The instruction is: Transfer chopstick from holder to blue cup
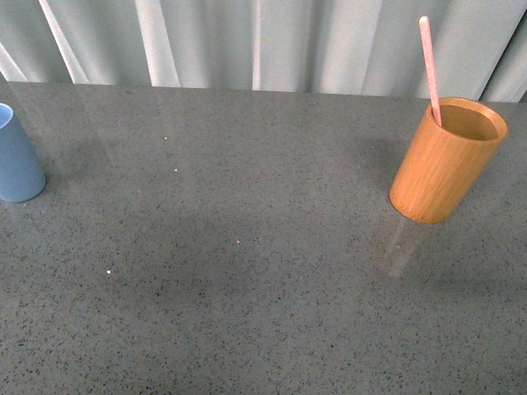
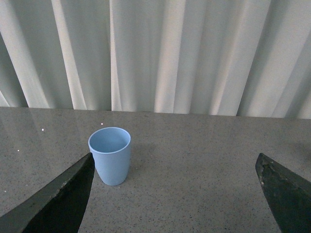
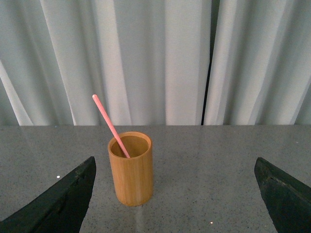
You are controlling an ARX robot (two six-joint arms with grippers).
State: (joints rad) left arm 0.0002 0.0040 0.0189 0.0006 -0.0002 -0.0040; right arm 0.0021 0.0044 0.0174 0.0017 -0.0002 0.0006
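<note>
Pink chopstick (image 3: 111,125) leaning in holder (image 3: 131,170), ahead of right tool (image 3: 174,160), jaws spread

Speckled table (image 1: 247,313): holder (image 1: 443,169), blue cup (image 1: 16,160)

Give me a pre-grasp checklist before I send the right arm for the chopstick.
1. The chopstick stands in the holder, top protruding: ok.
2. The holder is upright on the table: ok.
3. The right tool is open and empty: ok.
4. The right tool is centred on the chopstick: not ok, it sits nearer one finger.
5. The blue cup is upright, nothing visible inside: ok.
6. Remaining approach distance: cannot tell.
</note>
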